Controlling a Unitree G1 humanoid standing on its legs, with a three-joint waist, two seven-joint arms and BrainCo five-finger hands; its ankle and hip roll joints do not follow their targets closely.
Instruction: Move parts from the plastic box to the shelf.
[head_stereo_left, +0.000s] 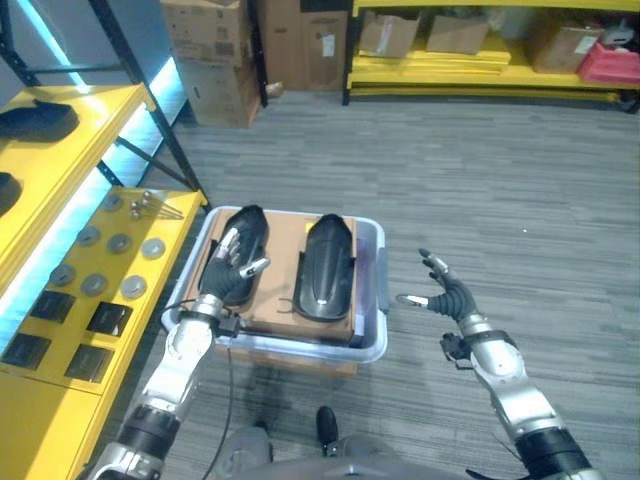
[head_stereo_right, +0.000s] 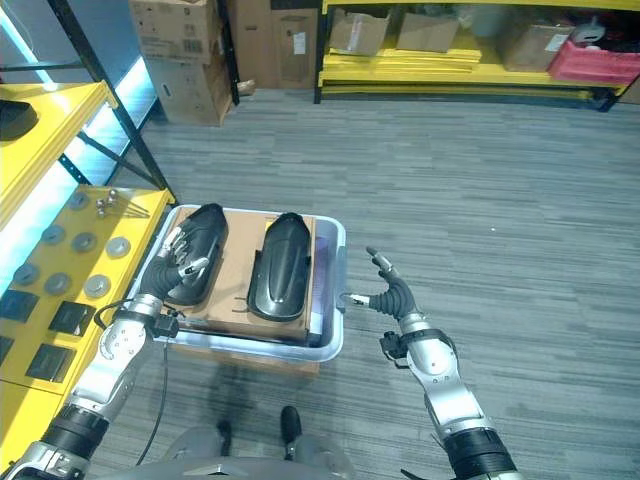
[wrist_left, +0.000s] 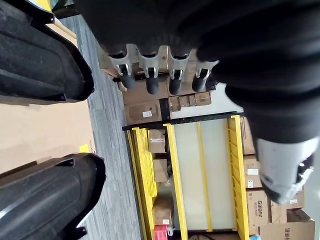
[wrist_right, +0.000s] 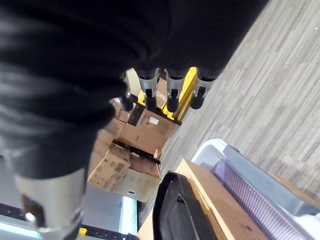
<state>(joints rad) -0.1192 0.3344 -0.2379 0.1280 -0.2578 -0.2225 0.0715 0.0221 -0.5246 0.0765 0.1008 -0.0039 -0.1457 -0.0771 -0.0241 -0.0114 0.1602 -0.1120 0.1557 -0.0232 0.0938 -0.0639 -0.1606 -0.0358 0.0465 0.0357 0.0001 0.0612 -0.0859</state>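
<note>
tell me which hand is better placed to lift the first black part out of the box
Left, probably. The left hand is already over the left black part in the plastic box, on the shelf side, fingers open. The right hand hangs open outside the box.

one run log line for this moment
left hand: open over left black part | right hand: open, beside plastic box | shelf: awaiting parts

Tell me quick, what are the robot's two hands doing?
Left hand: open, over the left black part in the plastic box.
Right hand: open, holding nothing, beside the box.
</note>
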